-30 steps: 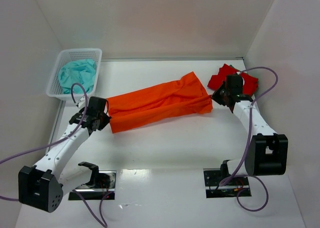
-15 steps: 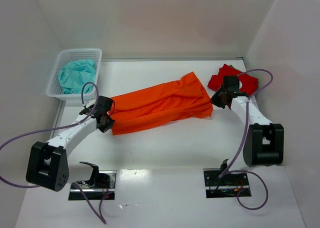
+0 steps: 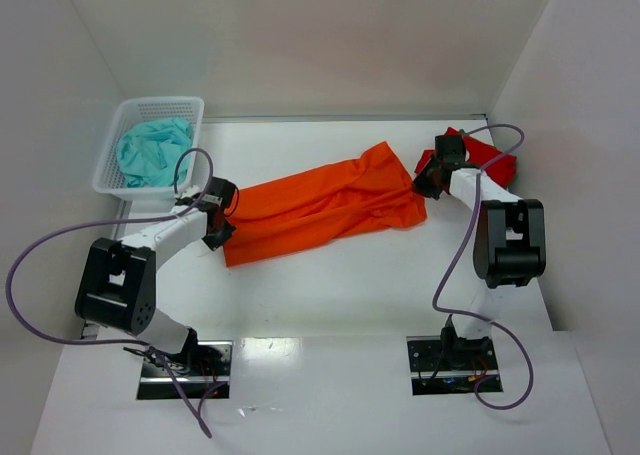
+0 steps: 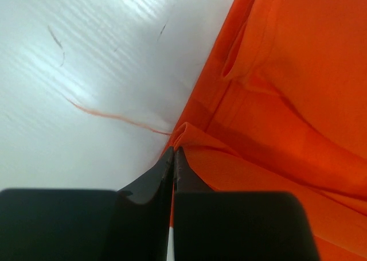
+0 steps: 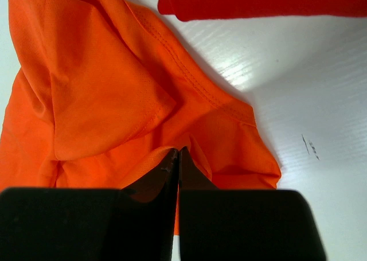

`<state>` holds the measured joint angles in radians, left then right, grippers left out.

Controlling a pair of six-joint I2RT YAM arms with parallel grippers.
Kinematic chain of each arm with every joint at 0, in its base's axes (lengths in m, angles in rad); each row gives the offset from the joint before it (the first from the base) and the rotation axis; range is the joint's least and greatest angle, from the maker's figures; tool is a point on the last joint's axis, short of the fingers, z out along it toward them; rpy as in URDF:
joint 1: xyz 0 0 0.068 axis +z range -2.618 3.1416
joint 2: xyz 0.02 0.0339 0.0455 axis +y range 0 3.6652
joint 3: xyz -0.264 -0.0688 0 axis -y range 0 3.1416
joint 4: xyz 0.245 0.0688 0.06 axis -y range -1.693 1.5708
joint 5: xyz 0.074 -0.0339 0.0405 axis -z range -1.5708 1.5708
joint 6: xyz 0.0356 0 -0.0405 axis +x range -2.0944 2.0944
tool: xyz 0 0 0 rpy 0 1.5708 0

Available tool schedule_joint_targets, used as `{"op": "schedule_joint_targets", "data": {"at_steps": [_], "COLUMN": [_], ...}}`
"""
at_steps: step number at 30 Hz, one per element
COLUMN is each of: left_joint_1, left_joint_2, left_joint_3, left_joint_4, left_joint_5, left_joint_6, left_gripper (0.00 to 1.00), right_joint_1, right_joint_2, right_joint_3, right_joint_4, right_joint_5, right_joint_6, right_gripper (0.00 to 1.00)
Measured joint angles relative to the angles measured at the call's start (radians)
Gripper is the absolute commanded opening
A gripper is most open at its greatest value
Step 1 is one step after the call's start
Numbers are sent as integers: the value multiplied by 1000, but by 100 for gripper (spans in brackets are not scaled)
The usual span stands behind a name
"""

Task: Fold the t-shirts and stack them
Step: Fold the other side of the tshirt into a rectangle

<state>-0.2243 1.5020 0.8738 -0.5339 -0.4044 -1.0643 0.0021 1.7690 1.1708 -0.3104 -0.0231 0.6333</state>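
**A:** What is the left claw [image 4: 174, 153] doing?

**B:** It is pinching the left end of the orange t-shirt [image 3: 320, 205]. Its jaws are pressing together, and a small fold of cloth is bunching at the tips.

**A:** And the right claw [image 5: 178, 152]?

**B:** It is clamping the shirt's opposite end the same way, with a sliver of orange showing between the jaws.

**A:** Where is that shirt lying?

**B:** It is stretching slantwise across the middle of the white bench [image 3: 330, 285], wrinkled along its length, between the two claws.

**A:** And the red t-shirt [image 5: 264, 0]?

**B:** It is sitting folded at the far right, just behind the right claw, with the arm partly hiding it.

**A:** Anything else?

**B:** A white mesh basket [image 3: 160, 102] is standing at the far left, holding a teal cloth [image 3: 150, 150].
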Motion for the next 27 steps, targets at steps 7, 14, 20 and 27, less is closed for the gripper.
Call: {"op": "schedule_joint_targets", "data": {"at_steps": [7, 14, 20, 27], "left_joint_1": [18, 37, 51, 65], "left_joint_2": [102, 110, 111, 111], "left_joint_3": [54, 61, 99, 116], "left_joint_4": [35, 50, 64, 74], "left_joint_5": [-15, -14, -18, -32], "left_joint_6": [19, 20, 47, 71], "left_gripper": [0, 0, 0, 0], "right_joint_1": [2, 7, 7, 19], "right_joint_2": [76, 105, 114, 147], "right_joint_3": [49, 107, 164, 179], "right_joint_4": [33, 35, 44, 51], "right_joint_5": [-25, -49, -68, -73], "right_joint_6": [-17, -26, -30, -31], "right_gripper": [2, 3, 3, 6]}}
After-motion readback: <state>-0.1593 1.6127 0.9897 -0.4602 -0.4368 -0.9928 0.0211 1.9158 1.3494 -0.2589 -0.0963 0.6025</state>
